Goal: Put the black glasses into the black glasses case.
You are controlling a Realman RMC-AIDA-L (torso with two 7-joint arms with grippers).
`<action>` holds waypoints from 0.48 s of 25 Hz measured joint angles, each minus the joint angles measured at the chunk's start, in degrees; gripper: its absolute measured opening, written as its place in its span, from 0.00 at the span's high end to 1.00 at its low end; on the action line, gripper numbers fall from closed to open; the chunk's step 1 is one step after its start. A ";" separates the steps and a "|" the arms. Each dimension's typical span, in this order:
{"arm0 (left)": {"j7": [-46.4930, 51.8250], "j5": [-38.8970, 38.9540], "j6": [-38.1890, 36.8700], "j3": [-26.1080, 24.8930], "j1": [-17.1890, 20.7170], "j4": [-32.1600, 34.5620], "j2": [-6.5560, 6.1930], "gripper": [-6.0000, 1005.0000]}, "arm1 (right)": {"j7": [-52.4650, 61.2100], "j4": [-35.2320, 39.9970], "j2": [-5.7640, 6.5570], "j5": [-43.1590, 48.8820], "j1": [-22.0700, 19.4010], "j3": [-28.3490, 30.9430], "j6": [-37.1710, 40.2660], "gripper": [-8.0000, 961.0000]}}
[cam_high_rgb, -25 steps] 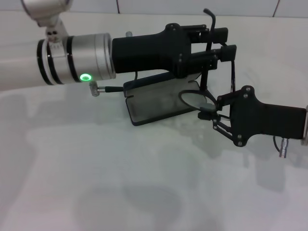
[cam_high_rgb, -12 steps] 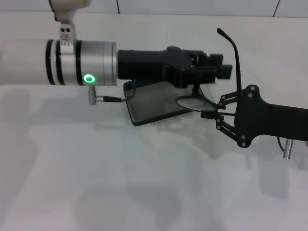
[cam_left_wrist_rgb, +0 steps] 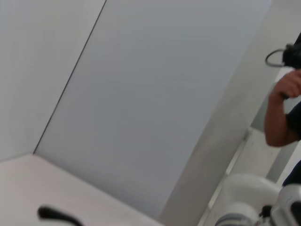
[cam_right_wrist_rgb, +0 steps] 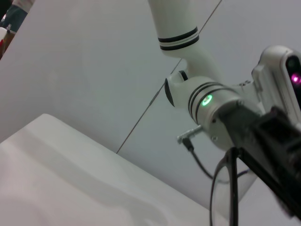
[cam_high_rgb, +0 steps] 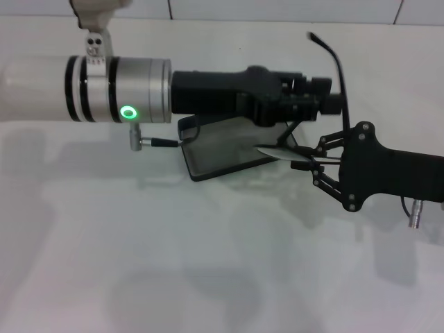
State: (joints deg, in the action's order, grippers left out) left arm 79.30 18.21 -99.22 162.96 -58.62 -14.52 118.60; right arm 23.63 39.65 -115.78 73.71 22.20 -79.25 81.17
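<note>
Scene: I am looking down from the head camera at a white table, both arms meeting over the open black glasses case.

Glasses: the black glasses hang in the air just beyond the case's right end, lenses standing nearly on edge, one temple arm stretching level toward the back.

Right gripper: my right gripper comes in from the right, fingers pressed together on the frame at the lens edge. I judge it carries the weight.

Left gripper: my left gripper reaches across above the case to the outstretched temple arm; I cannot tell whether its fingers are closed on it. I judge it is there to fold the other temple arm in.

Case: it lies open on the table, grey lining up, partly hidden under my left arm.

Wrist cameras: the left shows mostly wall and a temple tip; the right shows the wire frame against the other arm.

Next: I judge the glasses must fold, then lower into the lining.
</note>
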 joint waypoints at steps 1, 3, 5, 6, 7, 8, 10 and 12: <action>-0.07 0.80 -0.80 -0.01 0.01 0.00 -0.17 0.52 | -0.02 -0.05 0.05 0.01 -0.05 0.05 -0.01 0.87; 0.09 1.64 -1.78 -0.02 0.07 0.01 -0.51 0.52 | -0.23 -0.12 0.11 0.03 -0.16 0.09 0.00 0.87; 0.78 1.80 -2.16 -0.02 0.17 -0.17 -0.90 0.52 | -0.88 -0.04 0.11 0.05 -0.42 0.08 0.25 0.87; 1.07 1.78 -2.17 -0.02 0.31 -0.32 -1.06 0.52 | -1.21 0.16 0.07 0.05 -0.58 0.03 0.52 0.87; 1.39 1.71 -2.18 -0.02 0.53 -0.48 -1.23 0.52 | -1.42 0.41 0.03 0.06 -0.73 -0.04 0.70 0.87; 1.61 1.71 -2.19 -0.01 0.81 -0.53 -1.41 0.52 | -1.48 0.61 -0.01 0.07 -0.85 -0.09 0.81 0.87; 1.75 1.49 -2.20 0.03 1.18 -0.58 -1.65 0.52 | -1.48 0.95 -0.06 0.04 -1.14 -0.05 0.99 0.87; 1.77 0.54 -2.21 0.05 1.18 -0.59 -1.70 0.52 | -1.49 1.01 -0.03 -0.03 -1.27 0.10 1.17 0.86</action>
State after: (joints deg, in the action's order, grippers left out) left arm 81.08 18.75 -101.43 163.01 -57.44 -15.11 116.90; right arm 22.14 40.65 -115.81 73.68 20.93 -79.15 82.34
